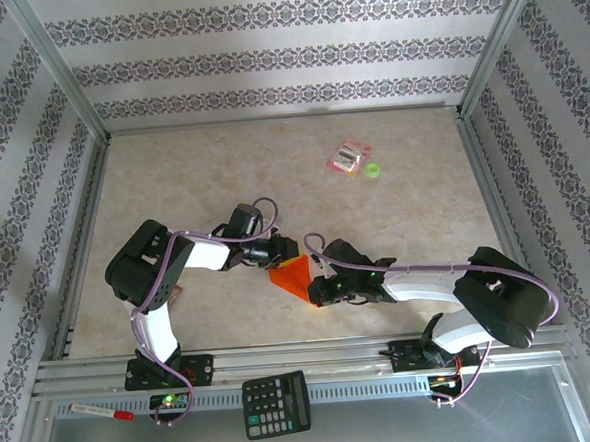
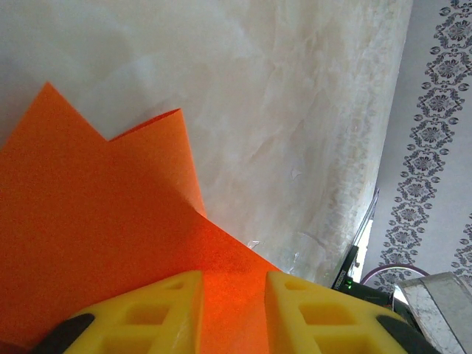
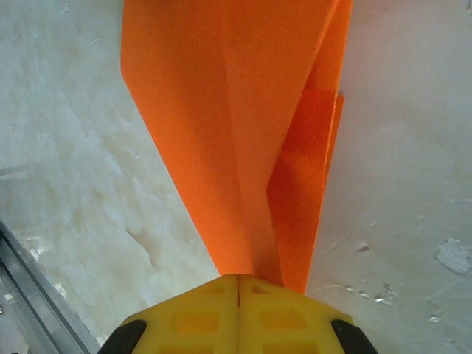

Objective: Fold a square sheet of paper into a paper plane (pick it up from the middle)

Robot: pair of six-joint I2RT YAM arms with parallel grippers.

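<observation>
Your right hand (image 3: 237, 280) is clenched on the part-folded orange paper (image 3: 236, 133) beyond the calculator (image 1: 276, 404), your left hand (image 2: 234, 279) parted astride it; mid-fold, I judge, so next crease firmly without slipping

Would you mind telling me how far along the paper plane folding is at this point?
Done: the orange sheet carries several folds and overlapping flaps. In hand: the right gripper is shut on its creased end, and the left gripper sits open over another part. Left: the slim dart shape isn't finished.
</observation>
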